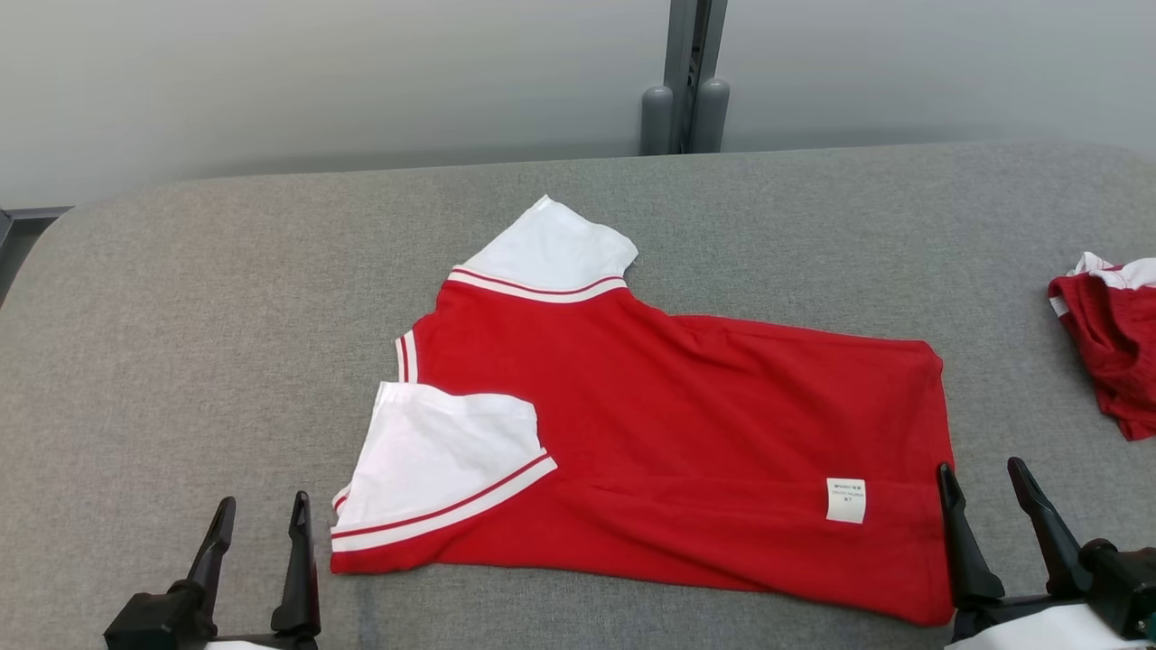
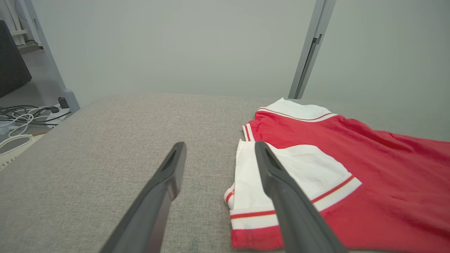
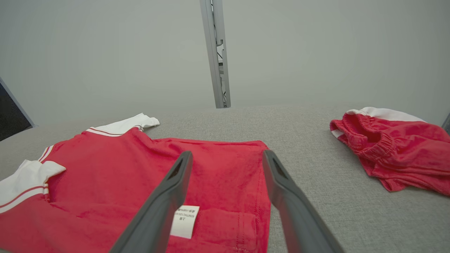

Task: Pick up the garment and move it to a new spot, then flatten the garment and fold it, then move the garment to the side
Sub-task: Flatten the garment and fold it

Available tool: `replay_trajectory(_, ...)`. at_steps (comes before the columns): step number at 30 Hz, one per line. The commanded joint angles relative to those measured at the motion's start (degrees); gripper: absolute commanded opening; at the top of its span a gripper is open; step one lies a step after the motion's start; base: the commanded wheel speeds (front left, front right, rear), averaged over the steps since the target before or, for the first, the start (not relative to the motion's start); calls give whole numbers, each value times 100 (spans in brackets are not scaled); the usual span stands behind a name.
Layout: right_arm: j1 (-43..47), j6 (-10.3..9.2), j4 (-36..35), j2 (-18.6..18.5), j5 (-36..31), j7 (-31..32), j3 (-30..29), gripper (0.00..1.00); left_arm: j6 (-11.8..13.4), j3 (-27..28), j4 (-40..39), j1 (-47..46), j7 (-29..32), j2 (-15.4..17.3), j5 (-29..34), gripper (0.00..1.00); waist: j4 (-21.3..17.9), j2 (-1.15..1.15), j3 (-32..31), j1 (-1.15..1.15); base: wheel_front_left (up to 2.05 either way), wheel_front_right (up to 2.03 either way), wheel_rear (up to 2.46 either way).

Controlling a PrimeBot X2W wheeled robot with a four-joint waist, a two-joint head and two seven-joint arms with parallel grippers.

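Grey woven fabric covers the whole table (image 1: 181,316), with a plain pale wall behind it and a grey metal post (image 1: 686,81) standing up at the far edge. Over on the floor past the table's left end there's a tangle of cables (image 2: 24,116).

So the red T-shirt (image 1: 686,424) is lying pretty much flat in the middle of the table, neck end toward the robot's left and hem toward its right. It has white sleeves with red-and-white striped trim. The near sleeve (image 1: 442,465) is flopped over onto the red body, and the far one (image 1: 551,244) sticks out toward the wall. Near the hem there's a small white care label (image 1: 845,500) with a few lines of tiny print on it, way too small for me to read.

The left gripper (image 1: 263,498) is spread wide and empty, hovering just beside the near sleeve over bare table. The right gripper (image 1: 980,465) is spread wide too, grasping nothing, right at the near hem corner next to that label. I can't tell if it touches the cloth.

Well off to the right sits a crumpled pair of red shorts (image 1: 1106,334) with white trim.
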Motion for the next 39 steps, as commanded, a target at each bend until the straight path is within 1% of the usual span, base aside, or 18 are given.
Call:
replay_trajectory(1, -33, 1, 14, -1, 9, 11, -10, 100, 9, -3, 13, -102, 16, 43, -7, 100, 1, 0, 10, 0, 0, 0, 0)
replay_trajectory(5, -83, 1, 25, -1, 56, -6, -2, 100, -45, -73, 41, -172, 91, 64, -21, 100, 3, 0, 59, 0, 0, 0, 0)
replay_trajectory(8, -140, 1, 24, -3, 63, -19, -6, 100, -198, -222, 158, -295, 326, 80, -82, 100, 21, 0, 131, 0, 0, 0, 0)
replay_trajectory(10, -160, 1, 38, 2, 68, -9, 9, 100, -343, -348, 291, -418, 546, 75, -157, 100, 24, 0, 195, 0, 0, 0, 0)
replay_trajectory(12, -208, 1, 49, 10, 75, -4, 53, 100, -487, -480, 552, -507, 821, 113, -209, 100, 1, 0, 270, 0, 0, 0, 0)
replay_trajectory(13, -208, 1, 49, 10, 75, -4, 53, 100, -487, -480, 552, -507, 821, 113, -209, 100, 1, 0, 270, 0, 0, 0, 0)
replay_trajectory(16, -274, 1, 71, 13, 96, -19, 100, 100, -650, -630, 850, -703, 1104, 128, -261, 100, -51, 0, 374, 0, 0, 0, 0)
replay_trajectory(20, -326, 1, 104, 17, 119, -50, 120, 100, -779, -674, 1288, -895, 1443, 99, -451, 100, -112, 0, 502, 0, 0, 0, 0)
replay_trajectory(22, -355, 1, 118, 21, 140, -60, 110, 100, -798, -692, 1483, -985, 1595, 103, -491, 100, -138, 0, 561, 0, 0, 0, 0)
replay_trajectory(25, -358, 1, 135, 26, 162, -85, 76, 100, -737, -657, 1703, -1092, 1698, 102, -550, 100, -167, 0, 618, 0, 0, 0, 0)
replay_trajectory(31, -224, 1, 361, 56, 136, 73, -35, 100, -857, -718, 1878, -1285, 1727, 67, -604, 100, -174, 0, 703, 0, 0, 0, 0)
replay_trajectory(38, 54, 1, 964, 140, 260, 61, -10, 100, -931, -794, 2004, -1415, 1653, 32, -614, 100, -107, 0, 801, 0, 0, 0, 0)
replay_trajectory(39, 63, 1, 1183, 159, 376, 44, 53, 100, -949, -795, 2042, -1448, 1632, 22, -646, 38, -100, 0, 839, 0, 0, 0, 0)
